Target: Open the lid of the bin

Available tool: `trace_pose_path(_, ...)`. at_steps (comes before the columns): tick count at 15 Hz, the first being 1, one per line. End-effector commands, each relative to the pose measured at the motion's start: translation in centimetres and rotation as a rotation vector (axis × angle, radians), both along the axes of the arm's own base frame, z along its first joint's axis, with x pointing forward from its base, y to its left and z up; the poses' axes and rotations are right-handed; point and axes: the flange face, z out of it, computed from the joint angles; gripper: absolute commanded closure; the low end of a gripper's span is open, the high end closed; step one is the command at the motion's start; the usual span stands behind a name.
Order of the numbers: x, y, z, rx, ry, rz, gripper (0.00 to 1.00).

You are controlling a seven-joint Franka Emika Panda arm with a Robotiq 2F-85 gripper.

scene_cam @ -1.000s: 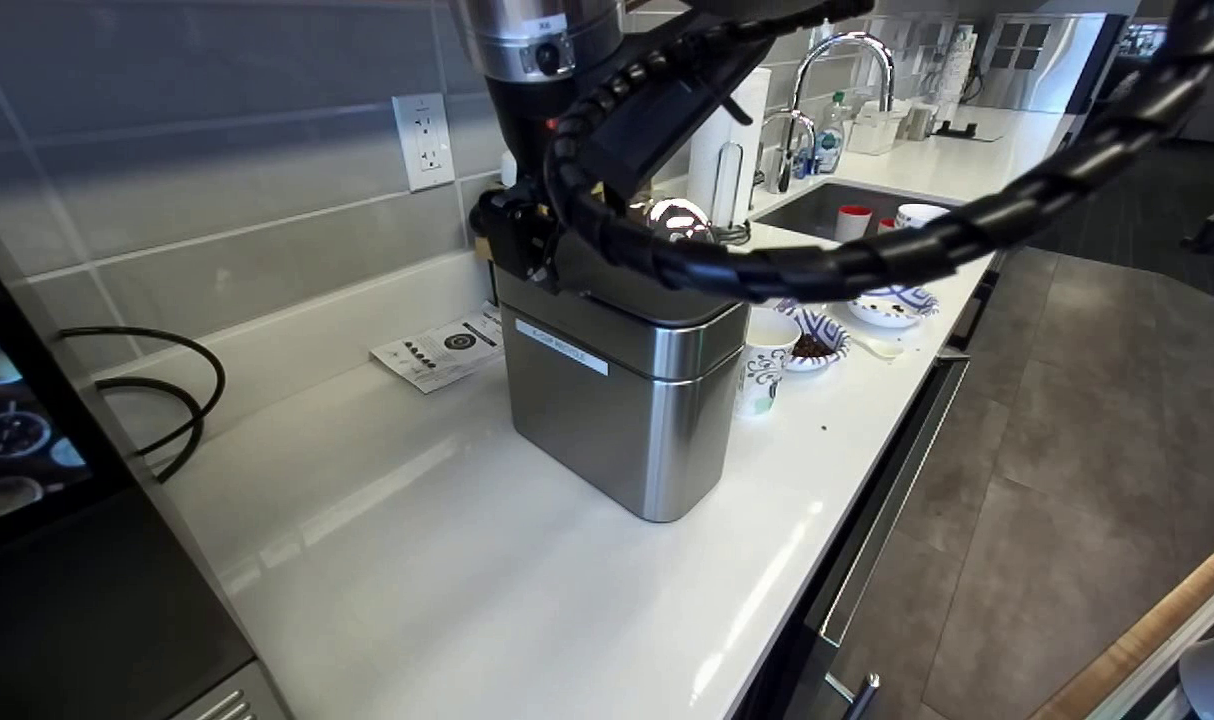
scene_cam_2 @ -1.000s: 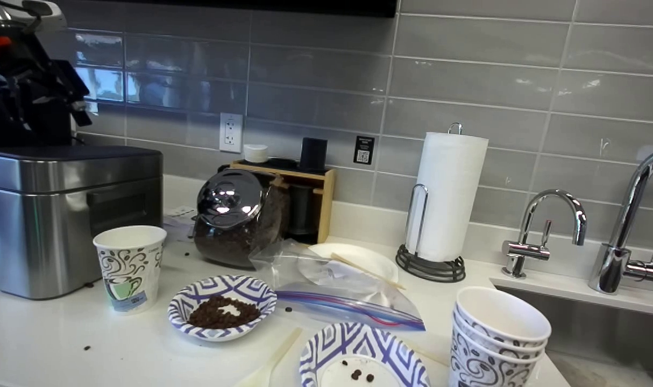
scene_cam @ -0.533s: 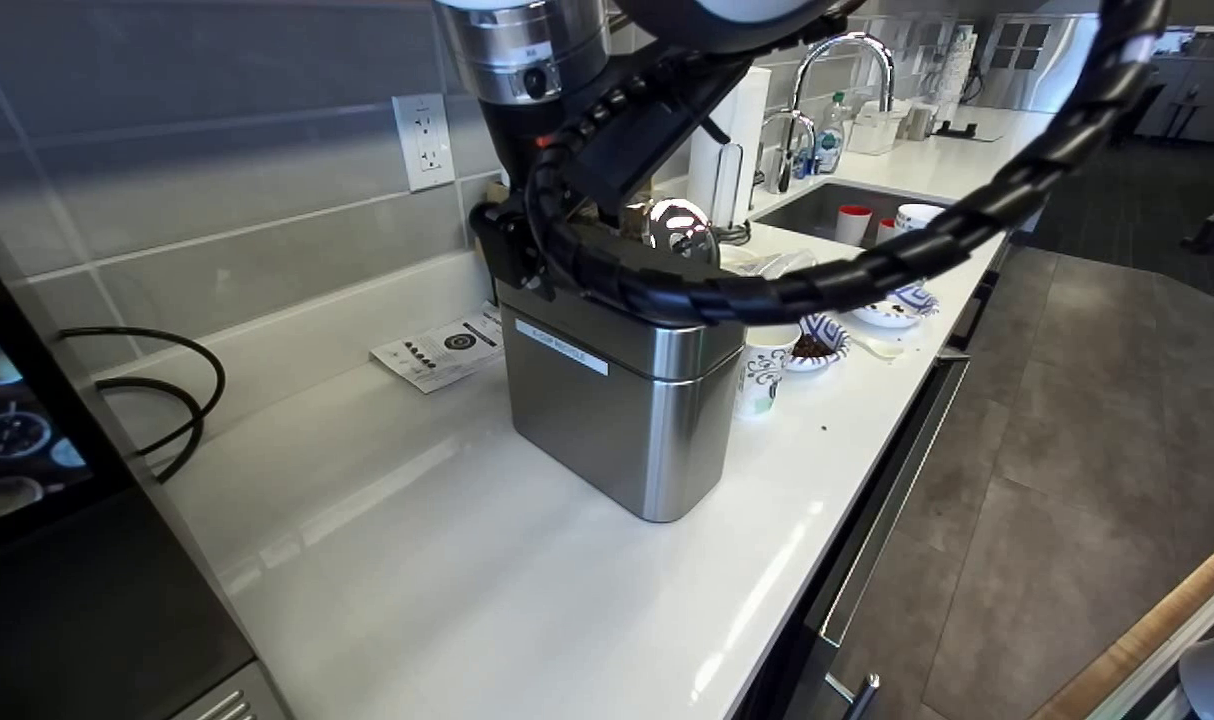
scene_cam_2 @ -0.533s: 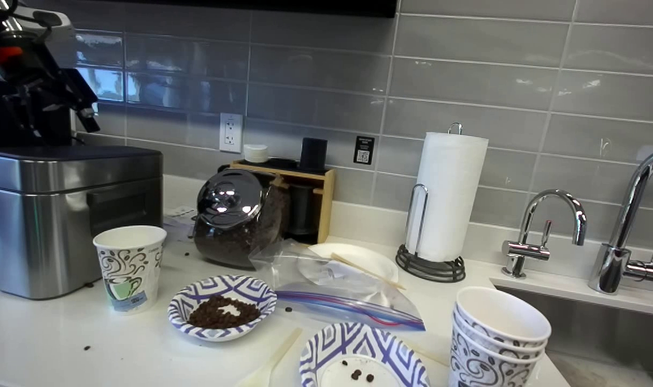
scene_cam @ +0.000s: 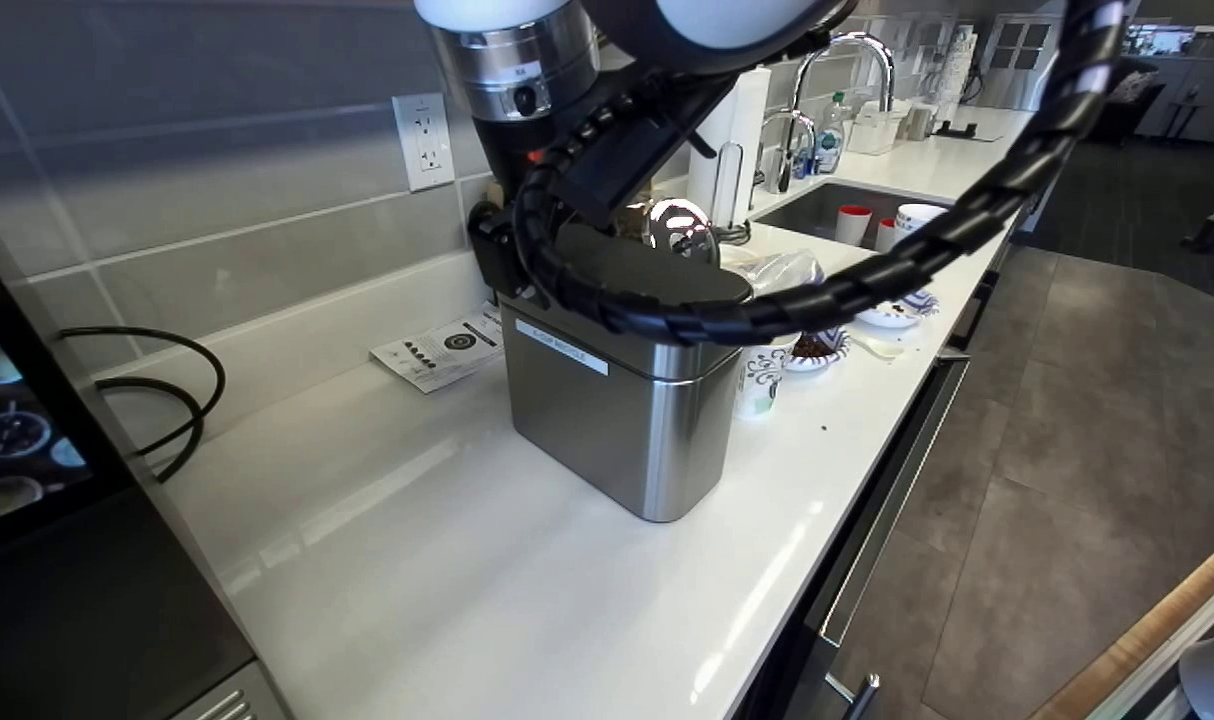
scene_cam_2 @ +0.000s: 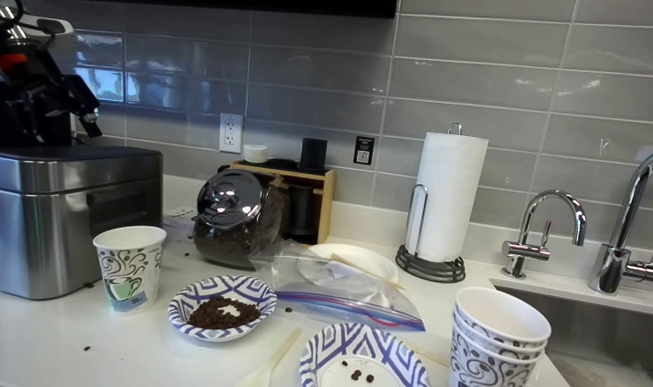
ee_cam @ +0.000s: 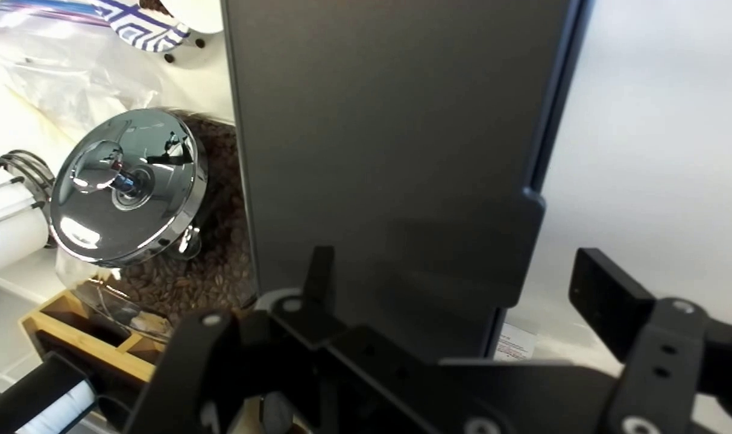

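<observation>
The bin is a brushed steel box standing on the counter, also in an exterior view. Its dark grey lid lies flat and closed on top. The lid fills the middle of the wrist view, with a tab jutting from its right edge. No loop handle shows. My gripper is open and empty. Its fingers spread to either side of the lid's tabbed edge, one over the lid, one beyond it. In an exterior view my gripper is just above the lid. The hand is partly hidden by the cable.
A coffee-bean jar and wooden rack stand beyond the bin near the tiled wall. A paper cup stands close to the bin. A machine stands on the opposite side. The arm's cable hangs over the lid.
My gripper has moved a little toward the wall and slightly lower over the lid. The arm and its cable have shifted, showing more of the lid. The bin and lid have not moved.
</observation>
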Motion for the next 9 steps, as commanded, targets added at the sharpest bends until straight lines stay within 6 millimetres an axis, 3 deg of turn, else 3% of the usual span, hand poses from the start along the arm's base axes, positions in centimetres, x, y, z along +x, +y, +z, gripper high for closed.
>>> trace_pose_path(1,0.2,0.3,-0.3,-0.023,-0.006,-0.009,0.00)
trace_pose_path(9,0.4,-0.9,0.4,-0.032,0.009,-0.025,0.00)
